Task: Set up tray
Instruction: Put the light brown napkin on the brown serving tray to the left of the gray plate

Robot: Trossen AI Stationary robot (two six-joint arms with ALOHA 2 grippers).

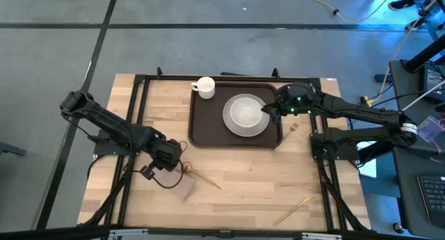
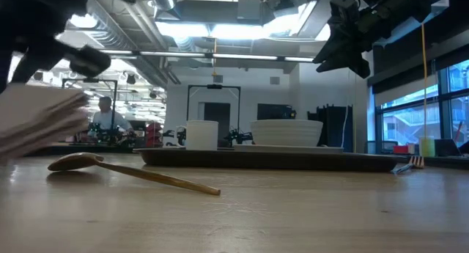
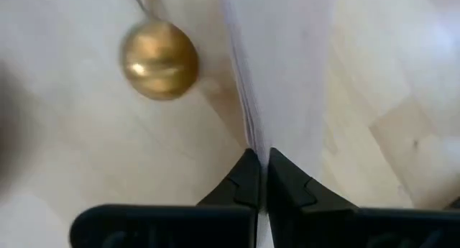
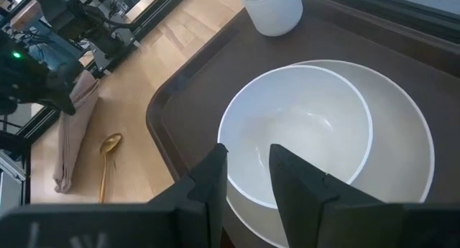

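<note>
Hovering right hand (image 1: 266,112) above tray (image 1: 201,132)

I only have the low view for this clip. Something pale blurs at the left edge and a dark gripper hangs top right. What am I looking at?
Observer: The blur is a napkin, pinched in the left gripper.
Operator: And the right gripper?
Observer: The right gripper is open above the bowl's rim.
Operator: What is the bowl on?
Observer: A plate on the tray, with a cup at the tray's far left corner.
</note>
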